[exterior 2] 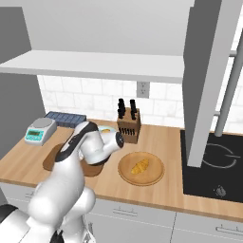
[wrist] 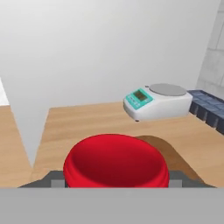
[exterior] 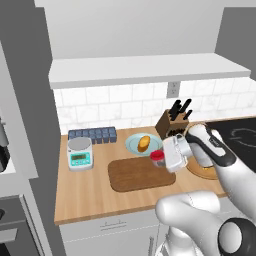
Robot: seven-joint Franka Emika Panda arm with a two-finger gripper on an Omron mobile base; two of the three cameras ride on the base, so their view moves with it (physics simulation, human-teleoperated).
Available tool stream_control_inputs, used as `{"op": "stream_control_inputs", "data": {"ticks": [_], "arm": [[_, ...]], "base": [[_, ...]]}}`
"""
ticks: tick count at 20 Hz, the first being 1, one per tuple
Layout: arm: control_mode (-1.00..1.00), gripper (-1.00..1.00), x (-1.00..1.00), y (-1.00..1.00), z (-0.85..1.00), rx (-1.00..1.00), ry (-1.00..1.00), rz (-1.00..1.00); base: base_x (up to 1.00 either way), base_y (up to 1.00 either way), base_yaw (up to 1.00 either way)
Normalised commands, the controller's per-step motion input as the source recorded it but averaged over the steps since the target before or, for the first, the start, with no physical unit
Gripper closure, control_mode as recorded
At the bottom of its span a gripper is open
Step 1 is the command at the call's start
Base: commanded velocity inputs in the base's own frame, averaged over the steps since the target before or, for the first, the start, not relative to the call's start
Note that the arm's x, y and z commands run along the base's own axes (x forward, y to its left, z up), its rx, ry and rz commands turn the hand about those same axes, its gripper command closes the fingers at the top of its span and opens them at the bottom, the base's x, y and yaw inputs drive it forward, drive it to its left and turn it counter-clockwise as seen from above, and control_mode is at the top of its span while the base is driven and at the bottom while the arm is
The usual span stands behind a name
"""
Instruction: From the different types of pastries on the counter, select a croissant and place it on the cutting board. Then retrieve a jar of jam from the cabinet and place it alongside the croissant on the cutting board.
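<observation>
Gripper (exterior: 163,159) clamps jar of jam (exterior: 157,158), hovering above right edge of cutting board (exterior: 135,175) (board bare). Board lies directly below jar. Croissant (exterior 2: 139,166) sits on round plate (exterior 2: 154,179), well apart.

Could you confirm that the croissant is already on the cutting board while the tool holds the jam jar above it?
Not quite: the croissant lies on the round plate, as the right base view shows. The tool does hold the jam jar above the cutting board.
</observation>
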Motion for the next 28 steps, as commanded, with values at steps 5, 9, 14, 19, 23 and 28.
{"op": "stream_control_inputs", "data": {"ticks": [5,9,14,19,23,28], "arm": [[-1.0,1.0,0.39,0.0,-0.45,0.0,0.0,0.0],[-1.0,1.0,0.28,0.0,-0.37,0.0,0.0,0.0],[-1.0,1.0,0.32,-0.01,-0.26,0.0,0.0,0.0],[-1.0,1.0,0.08,-0.07,-0.29,0.02,0.01,0.04],[-1.0,1.0,0.21,-0.03,-0.41,0.01,0.0,0.04],[-1.0,1.0,0.41,0.0,-0.35,0.02,0.0,0.02]], "base": [[0.0,0.0,0.0],[0.0,0.0,0.0],[0.0,0.0,0.0],[0.0,0.0,0.0],[0.0,0.0,0.0],[0.0,0.0,0.0]]}}
